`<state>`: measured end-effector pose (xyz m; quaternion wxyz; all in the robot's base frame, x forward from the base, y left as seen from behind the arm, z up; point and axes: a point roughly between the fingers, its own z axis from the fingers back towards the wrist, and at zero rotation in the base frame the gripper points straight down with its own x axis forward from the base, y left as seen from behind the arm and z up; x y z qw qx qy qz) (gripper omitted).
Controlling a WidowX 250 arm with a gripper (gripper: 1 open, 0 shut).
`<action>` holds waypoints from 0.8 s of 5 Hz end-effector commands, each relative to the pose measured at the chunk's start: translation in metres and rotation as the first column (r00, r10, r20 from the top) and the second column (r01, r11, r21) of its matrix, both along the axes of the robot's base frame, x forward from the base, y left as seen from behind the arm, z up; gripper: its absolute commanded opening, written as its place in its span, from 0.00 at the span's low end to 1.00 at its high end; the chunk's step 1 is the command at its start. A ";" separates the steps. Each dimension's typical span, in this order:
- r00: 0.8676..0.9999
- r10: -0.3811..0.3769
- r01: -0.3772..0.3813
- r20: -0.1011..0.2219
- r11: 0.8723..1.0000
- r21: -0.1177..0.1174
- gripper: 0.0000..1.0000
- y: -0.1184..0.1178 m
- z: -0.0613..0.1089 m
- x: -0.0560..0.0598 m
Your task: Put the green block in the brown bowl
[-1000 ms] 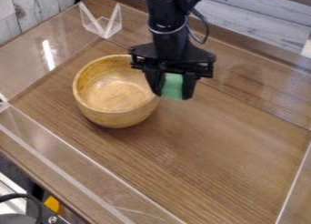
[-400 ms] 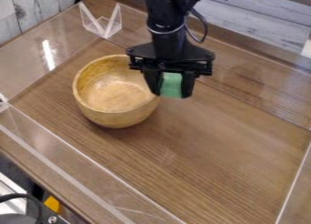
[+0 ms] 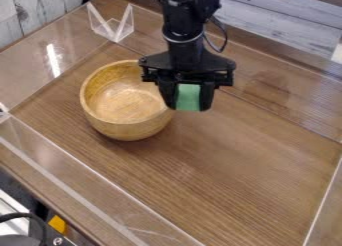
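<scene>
The green block [image 3: 191,97] stands just right of the brown bowl [image 3: 124,100], low over the wooden table. My gripper [image 3: 191,95] points straight down over it, and its black fingers [image 3: 170,91] press against the block's two sides, so it is shut on the block. Only the block's front face shows between the fingers. The bowl is a round, light wooden one with nothing inside, and its right rim lies close to my gripper.
A clear plastic wall [image 3: 80,160] borders the table [image 3: 227,180] along the front and left. A small transparent stand [image 3: 112,22] sits at the back left. A black cable [image 3: 221,30] hangs behind the arm.
The gripper has rolled slightly about its vertical axis, and the green block turned with it. Its position has changed slightly.
</scene>
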<state>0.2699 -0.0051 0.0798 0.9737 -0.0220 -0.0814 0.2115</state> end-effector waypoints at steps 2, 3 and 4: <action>0.999 -0.028 0.028 0.045 1.000 0.000 0.00 0.001 0.011 0.022; 0.996 -0.084 0.084 0.043 0.996 -0.002 0.00 0.007 0.006 0.031; 0.991 -0.126 0.127 0.039 0.992 -0.005 0.00 0.007 0.008 0.028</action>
